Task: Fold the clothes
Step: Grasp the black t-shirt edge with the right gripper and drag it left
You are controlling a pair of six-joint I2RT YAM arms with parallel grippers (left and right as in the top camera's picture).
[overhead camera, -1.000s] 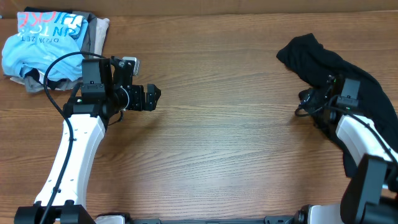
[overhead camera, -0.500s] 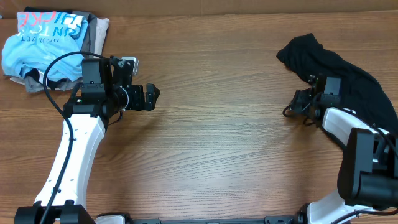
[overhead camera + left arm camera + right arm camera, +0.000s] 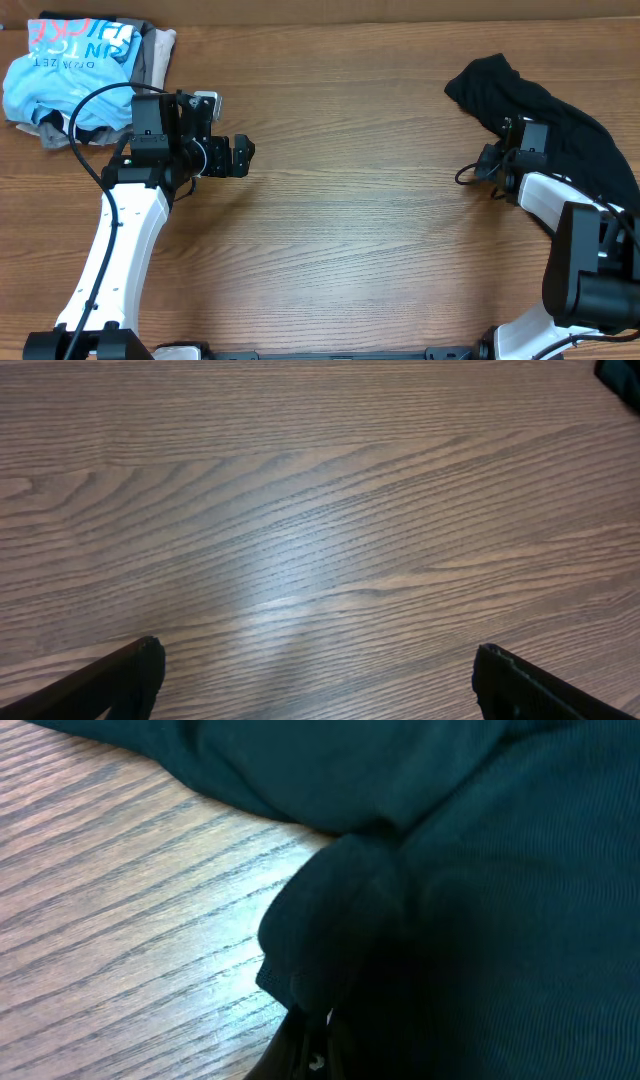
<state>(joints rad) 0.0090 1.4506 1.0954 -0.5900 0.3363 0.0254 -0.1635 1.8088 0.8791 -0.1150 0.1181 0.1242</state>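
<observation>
The clothes, a crumpled black shirt (image 3: 565, 120), lie at the table's right side. My right gripper (image 3: 510, 145) sits at the shirt's left edge. In the right wrist view black fabric (image 3: 480, 840) fills most of the picture, and a bunched fold of it is pinched in my right gripper (image 3: 322, 1038), which is shut on it. My left gripper (image 3: 245, 155) hovers over bare wood at the left, far from the shirt. Its fingertips (image 3: 140, 665) stand wide apart with nothing between them, so my left gripper (image 3: 318, 670) is open.
A pile of other garments lies at the back left corner: a light blue shirt (image 3: 70, 75) with lettering on top of beige and grey pieces (image 3: 155, 50). The brown wooden table (image 3: 360, 230) stretches between the two arms.
My right gripper has moved down and left onto the shirt's edge and closed on a fold of the fabric. The left arm has stayed still.
</observation>
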